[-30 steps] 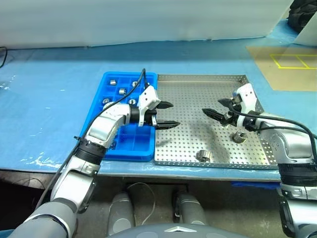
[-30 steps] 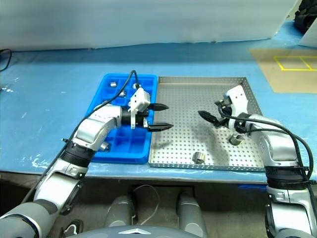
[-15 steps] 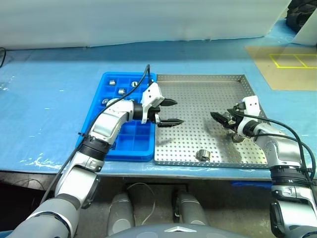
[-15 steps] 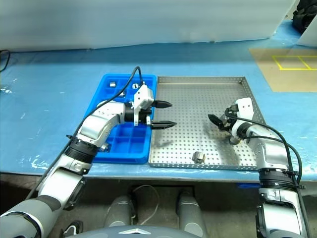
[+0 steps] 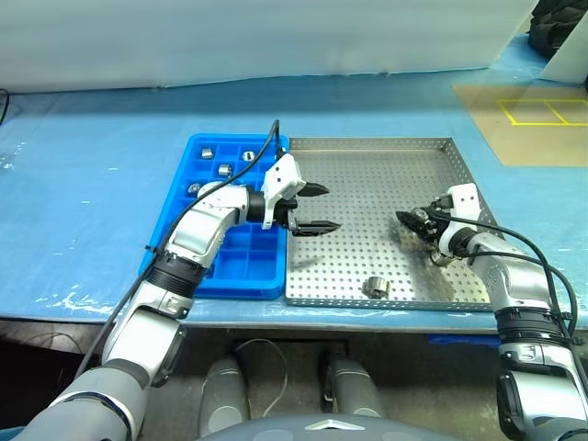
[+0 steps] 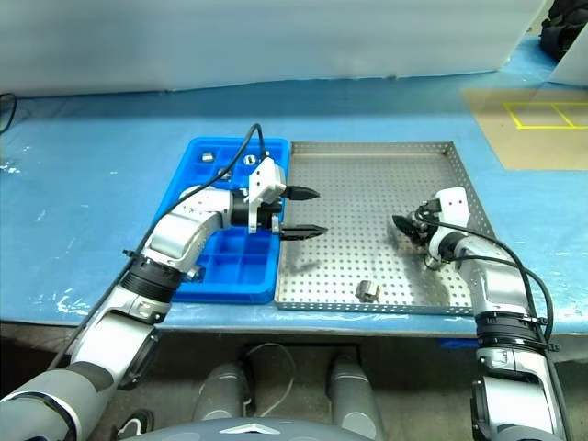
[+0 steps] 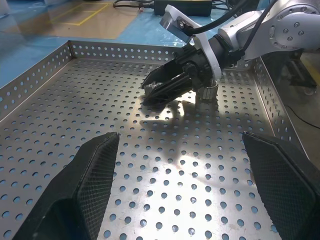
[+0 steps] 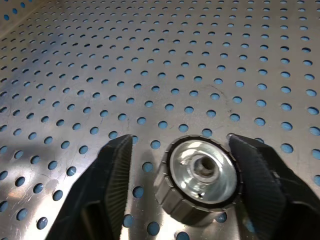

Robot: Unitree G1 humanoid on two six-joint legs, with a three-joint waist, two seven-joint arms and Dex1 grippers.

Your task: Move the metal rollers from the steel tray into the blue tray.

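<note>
Roller (image 8: 202,172) between right gripper (image 5: 415,223) jaws, steel tray (image 5: 367,165)

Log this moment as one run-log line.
right gripper: straddling small silver metal roller, closing | left gripper: open above perforated steel tray | bright blue compartment tray: holds rollers

Blue gridded plastic tray (image 5: 175,239): middle compartments covered by left arm.
Small silver rollers in blue tray (image 5: 226,169): too small for detail.
Right claw (image 8: 200,165) finger bases in right wrist view: cut off at frame bottom.

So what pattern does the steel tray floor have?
The steel tray floor has rows of small round holes, clearest in the right wrist view.
</note>
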